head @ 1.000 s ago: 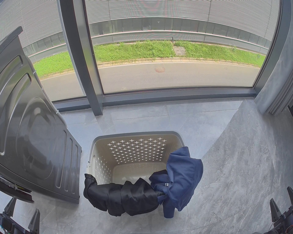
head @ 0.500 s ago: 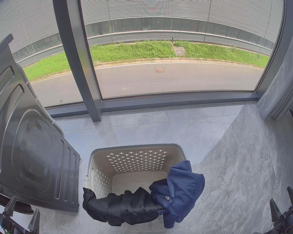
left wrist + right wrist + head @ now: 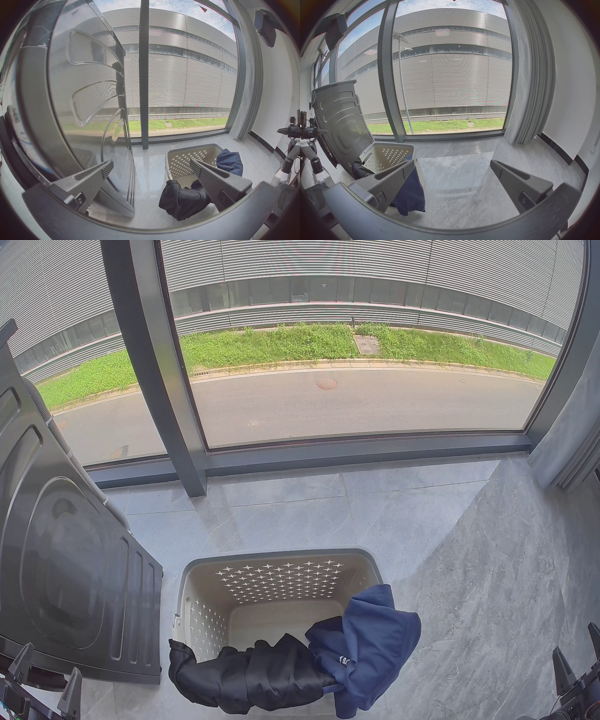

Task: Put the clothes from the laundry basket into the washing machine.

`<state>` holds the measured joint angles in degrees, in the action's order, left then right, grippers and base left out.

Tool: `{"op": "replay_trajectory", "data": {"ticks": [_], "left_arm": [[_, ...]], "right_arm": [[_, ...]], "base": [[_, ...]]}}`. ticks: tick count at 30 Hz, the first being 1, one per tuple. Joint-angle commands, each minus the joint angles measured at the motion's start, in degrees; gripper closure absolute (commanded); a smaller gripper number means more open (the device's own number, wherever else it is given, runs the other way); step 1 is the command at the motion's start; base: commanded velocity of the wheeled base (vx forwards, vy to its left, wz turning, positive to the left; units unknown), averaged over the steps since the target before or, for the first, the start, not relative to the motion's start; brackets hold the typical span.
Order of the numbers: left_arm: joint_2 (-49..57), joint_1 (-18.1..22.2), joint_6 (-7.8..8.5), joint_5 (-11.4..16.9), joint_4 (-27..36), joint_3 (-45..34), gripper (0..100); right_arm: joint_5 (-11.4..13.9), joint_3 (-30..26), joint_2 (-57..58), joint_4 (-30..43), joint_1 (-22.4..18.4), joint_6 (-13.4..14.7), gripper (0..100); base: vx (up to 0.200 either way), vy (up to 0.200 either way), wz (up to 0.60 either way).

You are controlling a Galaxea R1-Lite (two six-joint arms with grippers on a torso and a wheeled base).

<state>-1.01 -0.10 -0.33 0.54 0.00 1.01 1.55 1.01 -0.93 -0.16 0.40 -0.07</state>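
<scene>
Left gripper sits well above the floor, left of the laundry basket and nearer the robot, fingers spread wide with nothing between them; in the left wrist view the left gripper shows the same wide gap. Washing machine: dark grey ribbed body just left of the basket, leaning, its lower corner close to the basket's left wall, cannot tell if they touch. The basket is pale beige plastic with star-shaped holes and stands on the grey tile floor. Its far wall and bottom show bare behind the clothes. Black garment is bunched along the basket's near rim, with one end hanging outside over the near-left corner. Blue garment is draped over the basket's near-right corner, touching the black one and partly hanging outside the right wall. Right gripper is well to the right of the basket, well above the floor, fingers apart and holding nothing; the right wrist view shows the right gripper equally spread. Beyond the basket is the window, and a grey curtain hangs far right of the basket.
</scene>
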Motion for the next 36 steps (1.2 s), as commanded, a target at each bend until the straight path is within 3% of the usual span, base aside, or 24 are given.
{"op": "replay_trajectory", "data": {"ticks": [1, 10, 16, 36], "left_arm": [[0.9, 0.0, -0.02, 0.0, 0.0, -1.0, 0], [0.8, 0.0, -0.02, 0.1, 0.0, -1.0, 0], [0.8, 0.0, -0.02, 0.1, -0.1, -1.0, 0], [0.9, 0.0, 0.07, 0.1, 0.0, -1.0, 0]], "right_arm": [[0.0, -1.0, 0.9, 0.0, -0.1, 0.0, 0], [0.0, -1.0, 0.9, 0.0, -0.1, 0.0, 0], [0.0, -1.0, 0.9, 0.0, 0.0, 0.0, 0], [0.0, -1.0, 0.9, 0.0, 0.0, 0.0, 0]], "base": [[0.000, 0.000, 0.00], [0.000, 0.000, 0.00], [0.200, 0.000, 0.00], [0.030, 0.000, 0.00]]}}
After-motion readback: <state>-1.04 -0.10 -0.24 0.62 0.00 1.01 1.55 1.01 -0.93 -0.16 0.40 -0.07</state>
